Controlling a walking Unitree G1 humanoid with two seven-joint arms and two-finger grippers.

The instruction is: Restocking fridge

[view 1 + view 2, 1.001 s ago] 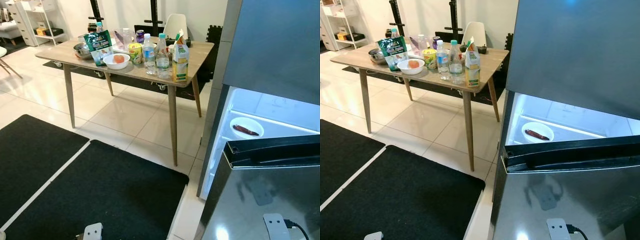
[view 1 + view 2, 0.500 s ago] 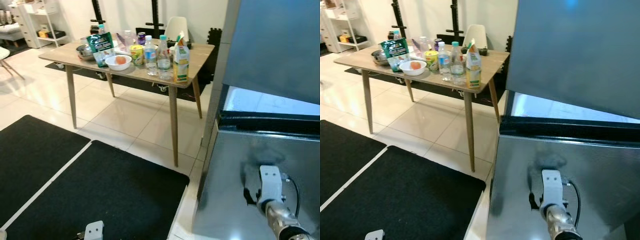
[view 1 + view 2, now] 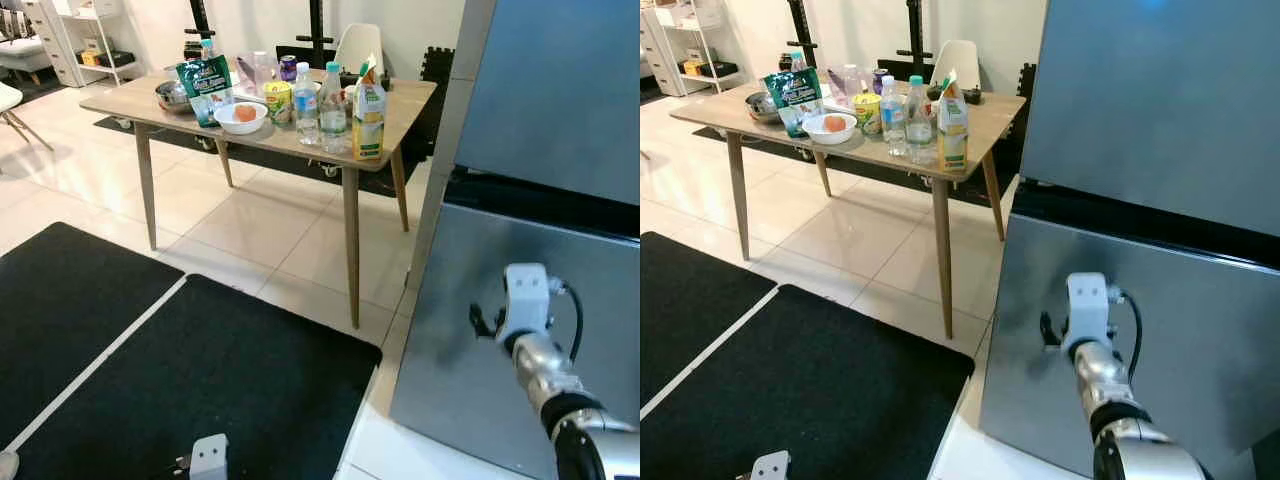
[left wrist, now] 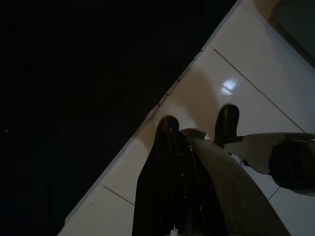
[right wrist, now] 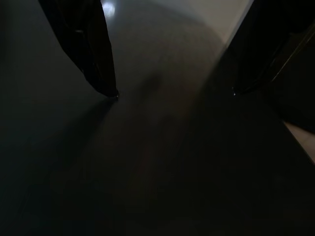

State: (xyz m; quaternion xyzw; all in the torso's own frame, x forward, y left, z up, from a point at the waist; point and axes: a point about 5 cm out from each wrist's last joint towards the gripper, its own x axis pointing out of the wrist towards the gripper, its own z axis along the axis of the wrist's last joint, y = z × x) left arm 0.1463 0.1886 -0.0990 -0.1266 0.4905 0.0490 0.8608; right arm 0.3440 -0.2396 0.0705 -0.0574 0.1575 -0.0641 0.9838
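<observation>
The grey fridge's lower door (image 3: pixel 450 290) stands almost flush under the upper door (image 3: pixel 560 90), with a dark gap between them. My right gripper (image 5: pixel 173 93) is open, its fingertips (image 5: pixel 109 88) resting against that lower door; the arm (image 3: pixel 545 375) reaches forward from the lower right. On the wooden table (image 3: pixel 410 100) to the left stand a juice carton (image 3: pixel 368 110), two water bottles (image 3: pixel 332 95), a white bowl (image 3: pixel 242 116) with something orange in it, a yellow can (image 3: pixel 277 100) and a green pouch (image 3: pixel 205 88). My left gripper (image 4: pixel 199 120) hangs idle and shut over the floor.
Black mats (image 3: pixel 200 370) cover the floor before me, with pale tiles (image 3: pixel 270 230) between them and the table. A white chair (image 3: pixel 358 45) and black stands sit behind the table. White shelves (image 3: pixel 75 40) are at the far left.
The lower fridge door has swung from open to nearly shut, hiding the lit shelf and its plate. My right arm has risen and moved forward against the door.
</observation>
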